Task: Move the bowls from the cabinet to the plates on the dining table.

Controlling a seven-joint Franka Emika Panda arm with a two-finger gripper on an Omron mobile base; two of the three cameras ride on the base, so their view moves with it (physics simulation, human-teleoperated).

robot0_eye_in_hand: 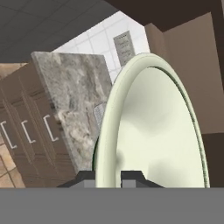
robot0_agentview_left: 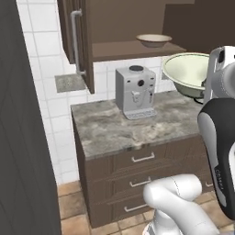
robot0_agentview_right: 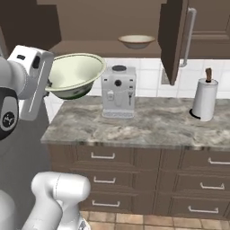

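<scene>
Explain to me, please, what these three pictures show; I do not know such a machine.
It is a white robot arm in a computer-drawn kitchen. Two pictures come from cameras behind the arm, one on each side; the third comes from a camera on the hand. Its tool is shut on the rim of a cream bowl with a greenish inside, held tilted in the air above the counter. A tan bowl sits on the shelf of the open cabinet. On the counter stand a coffee machine and a paper towel roll. Drawers are below.
</scene>
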